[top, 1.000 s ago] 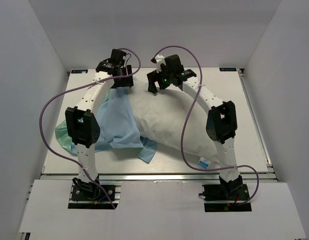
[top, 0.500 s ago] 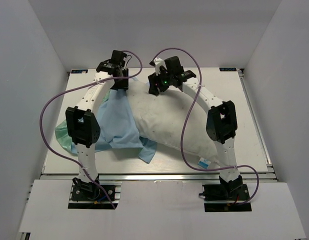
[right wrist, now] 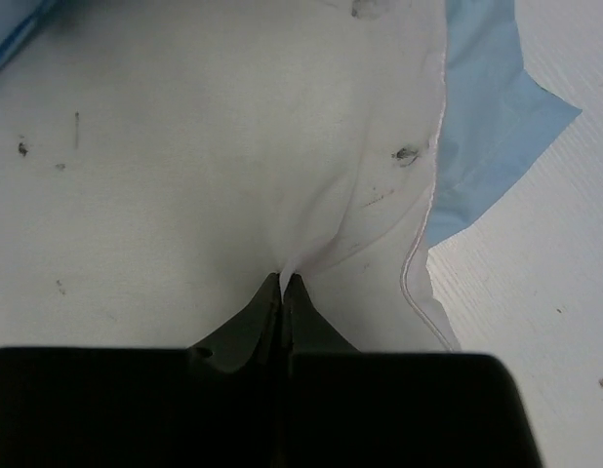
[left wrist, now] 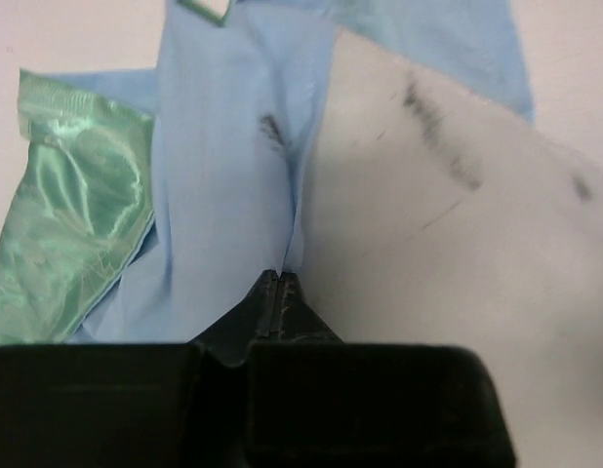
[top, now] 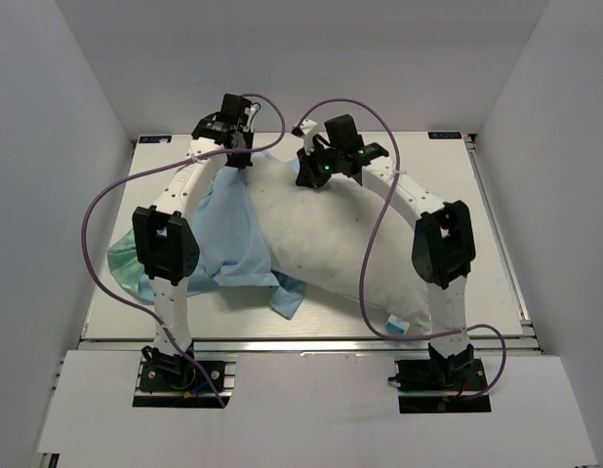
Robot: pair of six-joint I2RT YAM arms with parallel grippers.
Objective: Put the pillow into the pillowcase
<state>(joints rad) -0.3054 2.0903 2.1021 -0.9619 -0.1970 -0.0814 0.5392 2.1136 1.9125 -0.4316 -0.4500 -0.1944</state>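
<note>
The white speckled pillow (top: 316, 239) lies across the middle of the table, its blue tag (top: 399, 322) at the near right corner. To its left the pillowcase (top: 231, 244) is spread out with the light blue face up, and a green shiny part (top: 124, 263) shows at the far left. At the pillow's far left corner my left gripper (top: 239, 159) is shut on a fold of the blue pillowcase (left wrist: 214, 175), right beside the pillow (left wrist: 458, 273). My right gripper (top: 311, 177) is shut on a pinch of the pillow (right wrist: 184, 146) near its far edge. Blue pillowcase cloth (right wrist: 487, 117) pokes out beneath that corner.
The white table (top: 492, 244) has bare surface to the right of the pillow and along the far edge. White walls close in on three sides. Purple cables (top: 365, 273) loop from both arms over the cloth and the pillow.
Both grippers have gone from open to shut, the left on the pillowcase fold, the right on the pillow fabric. The right arm has shifted slightly to the right.
</note>
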